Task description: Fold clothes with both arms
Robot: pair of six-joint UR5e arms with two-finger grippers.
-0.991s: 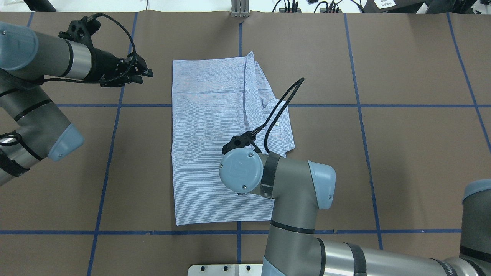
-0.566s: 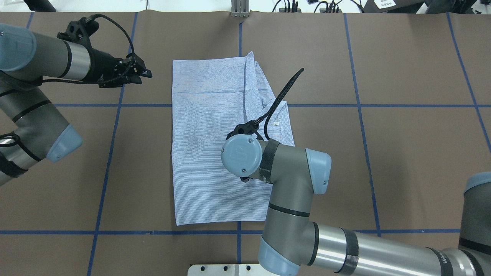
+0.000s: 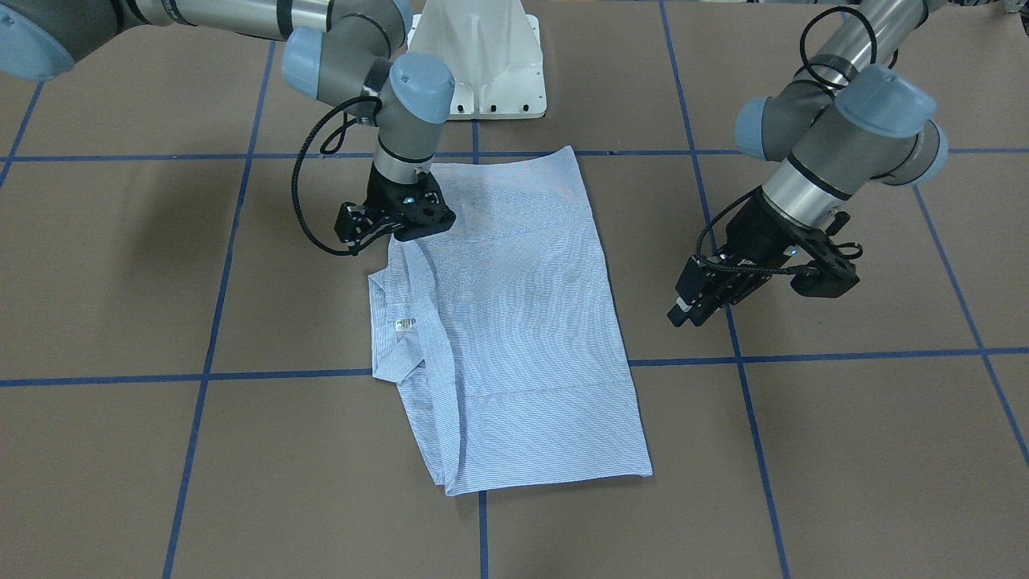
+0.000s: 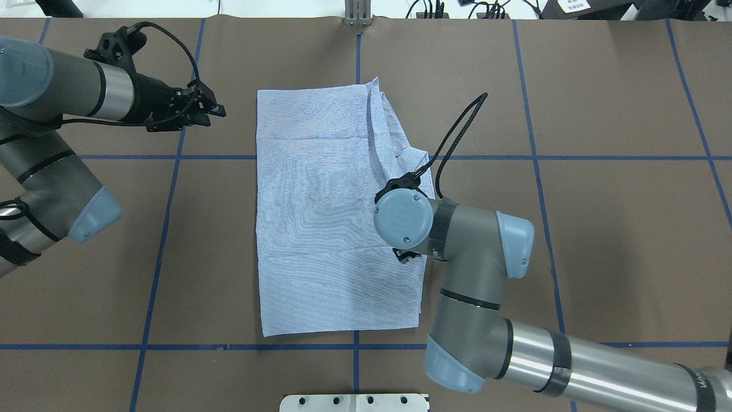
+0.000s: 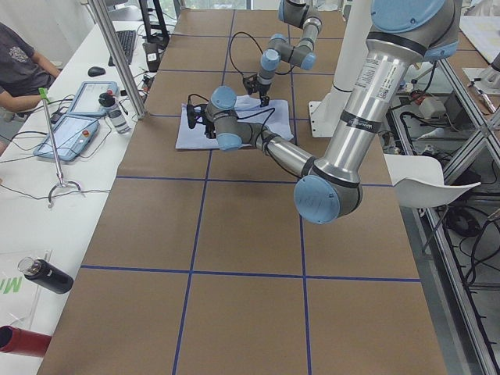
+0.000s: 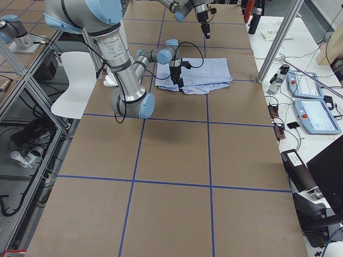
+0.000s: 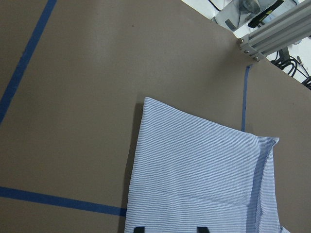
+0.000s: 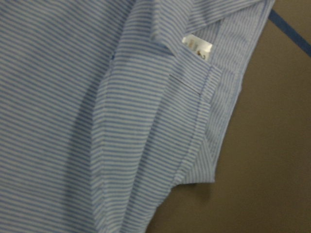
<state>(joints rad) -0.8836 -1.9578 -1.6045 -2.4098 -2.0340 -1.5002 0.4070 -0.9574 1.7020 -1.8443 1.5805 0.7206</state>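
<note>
- the shirt [image 4: 320, 217] lies folded flat on the worktop [image 4: 600, 240], its long axis running away from the robot's base.
- the right gripper [image 3: 406, 225] hovers low over the shirt's collar-side edge and is the nearer one; i cannot tell whether its fingers are apart or together.
- the left gripper [image 4: 213, 110] hangs off the shirt's opposite edge, fingers [image 7: 138, 228] apart.

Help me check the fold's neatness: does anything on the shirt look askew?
Yes. The shirt is a tidy rectangle except on the robot's right, where the collar with its neck tag sticks out past the folded edge, rumpled.
</note>
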